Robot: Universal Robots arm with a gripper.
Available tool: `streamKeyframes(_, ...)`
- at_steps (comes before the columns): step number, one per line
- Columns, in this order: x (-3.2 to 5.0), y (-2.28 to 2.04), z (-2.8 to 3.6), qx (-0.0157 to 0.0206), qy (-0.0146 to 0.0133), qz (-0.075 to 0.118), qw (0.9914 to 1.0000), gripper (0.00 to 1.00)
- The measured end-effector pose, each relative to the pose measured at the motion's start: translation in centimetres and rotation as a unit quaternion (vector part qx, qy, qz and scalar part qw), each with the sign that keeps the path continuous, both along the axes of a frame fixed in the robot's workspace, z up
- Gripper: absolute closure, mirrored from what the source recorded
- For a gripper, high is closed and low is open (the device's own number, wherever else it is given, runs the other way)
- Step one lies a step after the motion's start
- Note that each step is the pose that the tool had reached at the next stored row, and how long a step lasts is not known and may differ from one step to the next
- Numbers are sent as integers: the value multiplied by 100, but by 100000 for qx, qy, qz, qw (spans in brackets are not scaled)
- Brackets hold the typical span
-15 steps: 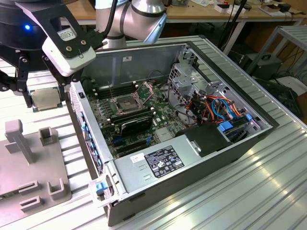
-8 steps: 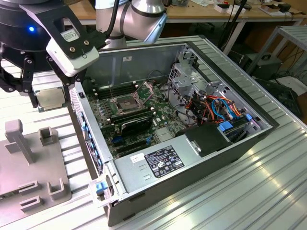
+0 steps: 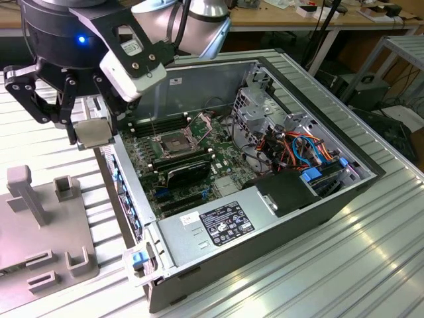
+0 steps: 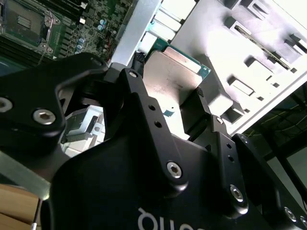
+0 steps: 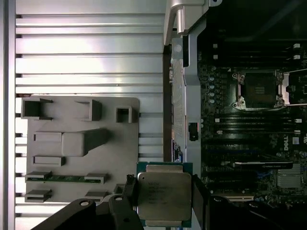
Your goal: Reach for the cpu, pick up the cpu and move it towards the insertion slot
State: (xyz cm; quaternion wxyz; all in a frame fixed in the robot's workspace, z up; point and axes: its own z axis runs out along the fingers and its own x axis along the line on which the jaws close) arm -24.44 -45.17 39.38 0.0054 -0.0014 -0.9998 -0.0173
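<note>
My gripper (image 3: 91,134) is shut on the cpu (image 3: 93,131), a thin square chip with a dull silver face, and holds it in the air just outside the open computer case on the exterior view's left. Both wrist views show the cpu (image 5: 164,191) (image 4: 169,76) clamped between the two black fingers (image 5: 125,190). The insertion slot (image 3: 173,142) is a square socket with a dark centre and a shiny metal frame on the green motherboard. It lies inside the case, apart from the cpu, and appears in both wrist views (image 5: 259,88) (image 4: 21,21).
A grey fixture plate (image 3: 40,225) (image 5: 81,143) with notched blocks lies on the ribbed metal table beside the case, and a green memory stick (image 5: 62,178) sits in it. Inside the case are a black expansion card (image 3: 189,173), a power supply (image 3: 218,222) and coloured cables (image 3: 301,149).
</note>
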Motion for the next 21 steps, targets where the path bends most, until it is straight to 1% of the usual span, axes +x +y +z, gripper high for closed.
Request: streamKeyframes(21,283,0,-6,-45,-2,-13,100000,45)
